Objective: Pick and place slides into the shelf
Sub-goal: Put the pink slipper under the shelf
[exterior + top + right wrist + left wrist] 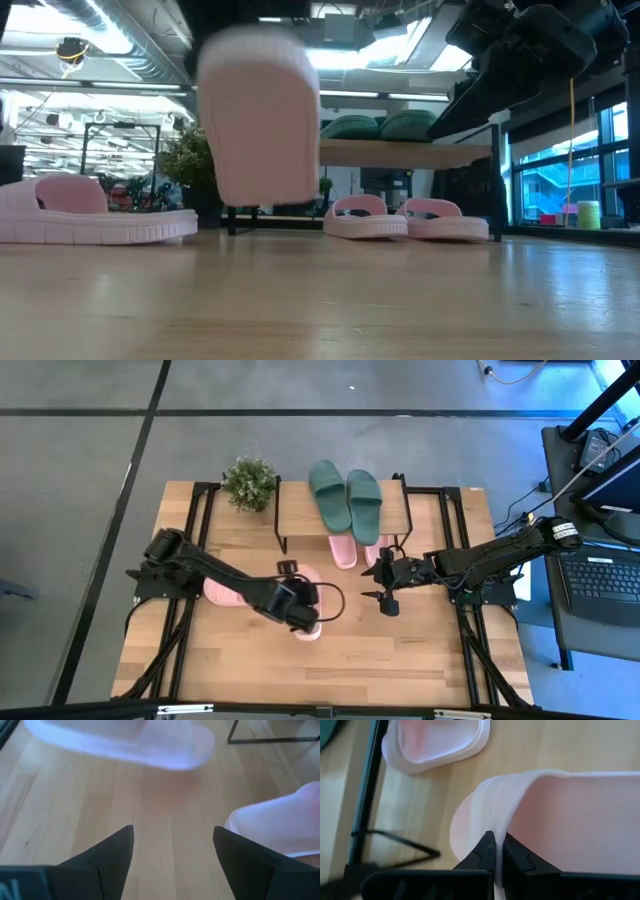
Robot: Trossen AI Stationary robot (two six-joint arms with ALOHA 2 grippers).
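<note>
Mid-bench, a pink slide point(308, 622) hangs clear of the wood, pinched by its edge in the left tool point(495, 851) near the shelf point(300, 510), where the green pair point(345, 495) sits, while the right tool point(172, 847) waits beside, fingers apart.

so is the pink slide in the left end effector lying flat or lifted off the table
Lifted. In the low view the soft light pink slide sandal hangs clear above the wooden table, and the left end effector pinches its strap edge.
</note>
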